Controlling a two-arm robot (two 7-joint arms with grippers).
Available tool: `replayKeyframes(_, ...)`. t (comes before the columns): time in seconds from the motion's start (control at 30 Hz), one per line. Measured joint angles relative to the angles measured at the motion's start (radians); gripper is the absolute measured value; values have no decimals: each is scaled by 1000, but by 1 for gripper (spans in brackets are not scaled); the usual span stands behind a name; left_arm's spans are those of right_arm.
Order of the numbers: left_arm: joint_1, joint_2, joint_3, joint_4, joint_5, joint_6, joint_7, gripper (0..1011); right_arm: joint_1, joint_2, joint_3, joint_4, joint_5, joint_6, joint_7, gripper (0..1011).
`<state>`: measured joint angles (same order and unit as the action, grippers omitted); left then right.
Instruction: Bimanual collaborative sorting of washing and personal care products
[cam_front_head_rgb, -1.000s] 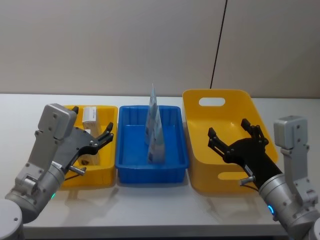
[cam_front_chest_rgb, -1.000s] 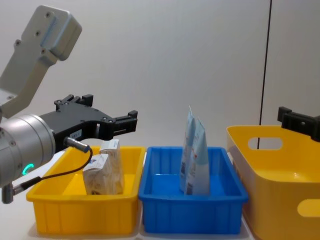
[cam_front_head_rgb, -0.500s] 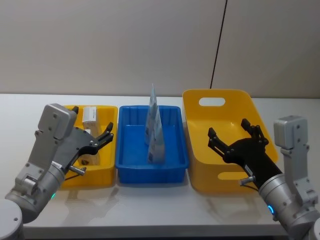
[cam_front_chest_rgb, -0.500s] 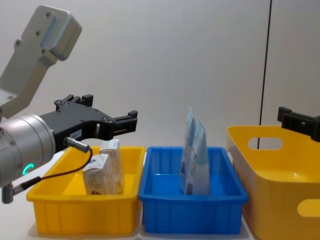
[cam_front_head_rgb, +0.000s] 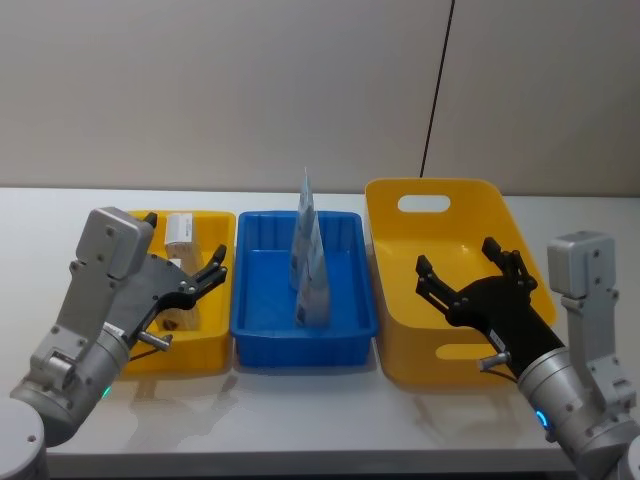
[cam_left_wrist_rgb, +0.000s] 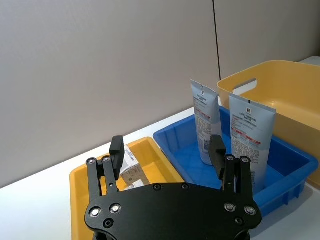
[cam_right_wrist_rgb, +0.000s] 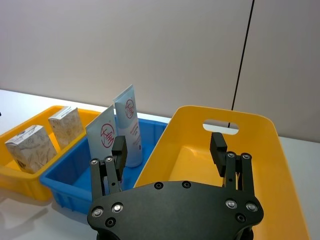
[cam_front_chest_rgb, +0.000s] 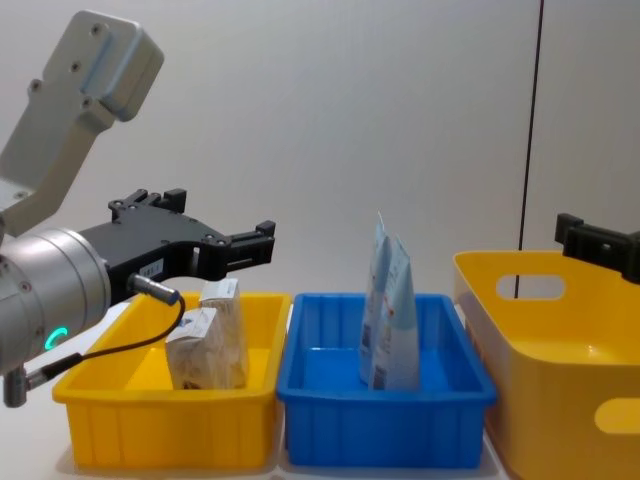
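Two cartons (cam_right_wrist_rgb: 66, 126) are sitting in the small yellow tray (cam_front_head_rgb: 180, 355) on the robot's left, and two pouches (cam_front_head_rgb: 310, 260) are standing close together in the blue tray (cam_front_head_rgb: 300, 335) beside it on the desk (cam_front_head_rgb: 300, 420). The left pincer (cam_left_wrist_rgb: 166, 150) is hovering over the yellow tray, spread wide and empty. The right pincer (cam_right_wrist_rgb: 168, 144) is hanging over the big yellow basket (cam_front_head_rgb: 410, 360), equally wide and empty. The cartons are probably light, stiff and easy to dent, so a gentle squeeze across the flat sides seems best. The pouches are looking soft, smooth and tippy, so the filled middle is likely offering a better hold than the thin pointed top.
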<state>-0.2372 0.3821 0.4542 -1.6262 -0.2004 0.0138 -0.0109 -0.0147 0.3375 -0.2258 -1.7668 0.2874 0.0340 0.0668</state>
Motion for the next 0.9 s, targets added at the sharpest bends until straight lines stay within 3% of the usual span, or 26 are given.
replayKeyframes(0.9,0,0,0,0,0,0,0,1001,0,0,0,0,0,0,0,1000)
